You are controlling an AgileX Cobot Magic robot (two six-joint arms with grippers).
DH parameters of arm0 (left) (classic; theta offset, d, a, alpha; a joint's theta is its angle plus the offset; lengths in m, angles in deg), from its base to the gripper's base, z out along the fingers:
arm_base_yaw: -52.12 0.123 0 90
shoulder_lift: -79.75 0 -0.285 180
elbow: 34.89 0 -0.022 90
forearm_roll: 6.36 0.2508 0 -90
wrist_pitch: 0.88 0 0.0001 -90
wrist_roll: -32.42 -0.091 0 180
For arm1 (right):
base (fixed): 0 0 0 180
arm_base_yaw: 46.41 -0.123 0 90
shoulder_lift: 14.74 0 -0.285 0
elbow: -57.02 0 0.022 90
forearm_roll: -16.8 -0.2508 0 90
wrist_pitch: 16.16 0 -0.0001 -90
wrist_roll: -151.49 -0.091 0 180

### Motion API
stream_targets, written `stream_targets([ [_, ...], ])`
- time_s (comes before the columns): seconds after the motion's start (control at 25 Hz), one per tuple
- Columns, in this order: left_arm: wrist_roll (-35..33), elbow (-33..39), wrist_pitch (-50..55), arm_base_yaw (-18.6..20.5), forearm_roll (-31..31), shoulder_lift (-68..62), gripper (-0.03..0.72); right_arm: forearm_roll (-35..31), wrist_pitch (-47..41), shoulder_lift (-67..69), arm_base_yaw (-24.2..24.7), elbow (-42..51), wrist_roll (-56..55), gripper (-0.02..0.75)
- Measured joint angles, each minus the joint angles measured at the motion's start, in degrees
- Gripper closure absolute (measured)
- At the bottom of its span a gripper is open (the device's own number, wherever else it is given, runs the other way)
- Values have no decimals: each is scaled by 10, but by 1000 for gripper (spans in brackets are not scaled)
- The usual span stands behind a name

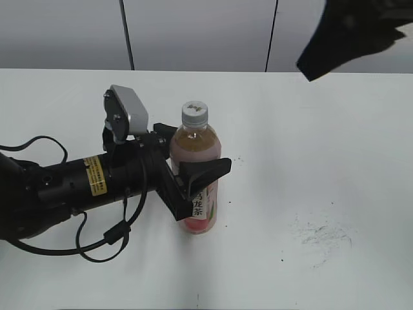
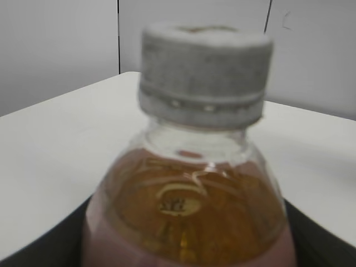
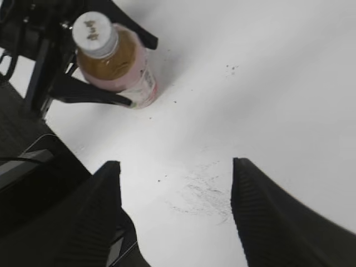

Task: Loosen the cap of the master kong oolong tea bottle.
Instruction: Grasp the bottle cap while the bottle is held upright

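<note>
The master kong oolong tea bottle (image 1: 195,145) stands upright on the white table, amber tea inside and a pink-and-white label low down. Its white-grey ribbed cap (image 1: 194,113) sits on the neck with nothing touching it. My left gripper (image 1: 193,160) reaches in from the left and is shut on the bottle's body, one black finger on each side. In the left wrist view the cap (image 2: 204,72) and the bottle's shoulder (image 2: 189,206) fill the frame. My right gripper (image 3: 177,166) hangs open high above the table, right of the bottle (image 3: 119,64), holding nothing.
The white table (image 1: 322,161) runs back to a grey panelled wall. Dark scuff marks (image 1: 322,234) lie on the table to the bottle's right. The left arm with its cables (image 1: 77,187) covers the table's left side. The right arm (image 1: 352,32) shows as a dark shape at top right.
</note>
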Motion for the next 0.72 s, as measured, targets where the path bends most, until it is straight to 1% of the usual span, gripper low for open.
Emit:
stream_targets([
  [0.08,0,0,0,0,0,0,244,49,-2,38,-32,-34,-50,269],
  [0.2,0,0,0,0,0,0,244,79,-2,78,-63,-74,-129,269],
  [0.32,0,0,0,0,0,0,244,85,-2,97,-84,-93,-178,269],
  [0.52,0,0,0,0,0,0,244,88,-3,113,-125,-99,-210,269],
  [0.72,0,0,0,0,0,0,244,88,-4,150,-156,-112,-276,269],
])
